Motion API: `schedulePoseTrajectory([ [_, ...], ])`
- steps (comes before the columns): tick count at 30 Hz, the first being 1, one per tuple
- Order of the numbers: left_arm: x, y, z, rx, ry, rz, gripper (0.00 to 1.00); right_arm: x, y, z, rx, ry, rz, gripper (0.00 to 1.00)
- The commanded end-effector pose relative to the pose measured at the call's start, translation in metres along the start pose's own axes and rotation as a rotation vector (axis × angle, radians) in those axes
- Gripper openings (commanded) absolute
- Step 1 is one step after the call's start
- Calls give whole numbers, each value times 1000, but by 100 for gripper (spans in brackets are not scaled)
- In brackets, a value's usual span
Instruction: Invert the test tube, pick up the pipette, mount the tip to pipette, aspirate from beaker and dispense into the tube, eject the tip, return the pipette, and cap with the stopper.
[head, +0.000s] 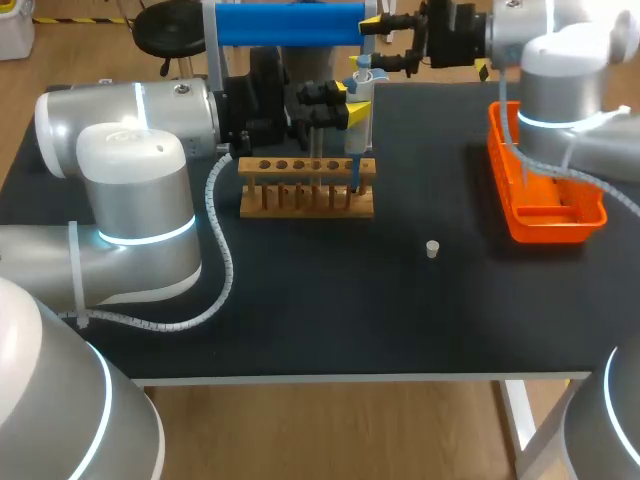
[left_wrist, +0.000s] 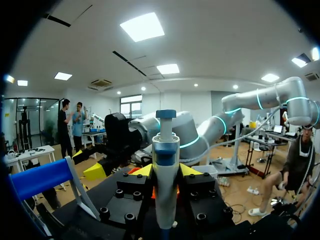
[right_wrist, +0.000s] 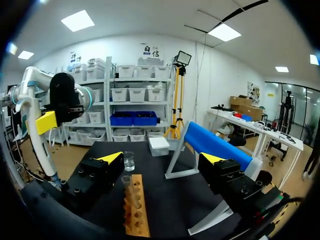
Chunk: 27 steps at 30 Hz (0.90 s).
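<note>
The left gripper (left_wrist: 165, 172) was clamped on the pipette (left_wrist: 165, 150), upright over the right end of the wooden rack (head: 305, 188), its lower end high above the table, to the right of the test tube (right_wrist: 126, 184). Picking up the pipette looked to be the step in hand, with dispensing to come later, best done with the pipette plumb, centred on the tube's mouth, and the plunger pressed slowly. Further right the stopper (head: 432, 248) lay on the table, the right gripper (right_wrist: 162, 158) hung beyond the rack with fingers wide apart, and the orange tray (head: 545, 225) sat rightmost.

Blue-and-white pipette (head: 361, 112) upright over wooden rack (head: 306, 190), small white stopper (head: 432, 249) on table (head: 300, 310)
</note>
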<state>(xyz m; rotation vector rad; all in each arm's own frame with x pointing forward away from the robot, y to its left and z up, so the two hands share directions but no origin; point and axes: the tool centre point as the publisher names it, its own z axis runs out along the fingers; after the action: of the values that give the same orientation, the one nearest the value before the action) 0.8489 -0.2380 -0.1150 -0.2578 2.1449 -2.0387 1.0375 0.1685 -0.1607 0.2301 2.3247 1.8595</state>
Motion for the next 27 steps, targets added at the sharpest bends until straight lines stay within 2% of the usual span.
schedulePoseTrajectory([
  [1, 0, 1, 2, 5, -5, 1, 0, -11, 0, 13, 15, -17, 0, 100],
  [18, 0, 1, 2, 5, -5, 1, 0, -55, -5, 34, 44, -97, -10, 100],
  [27, 0, 1, 2, 5, -5, 1, 0, -63, -7, 39, 47, -113, -7, 100],
])
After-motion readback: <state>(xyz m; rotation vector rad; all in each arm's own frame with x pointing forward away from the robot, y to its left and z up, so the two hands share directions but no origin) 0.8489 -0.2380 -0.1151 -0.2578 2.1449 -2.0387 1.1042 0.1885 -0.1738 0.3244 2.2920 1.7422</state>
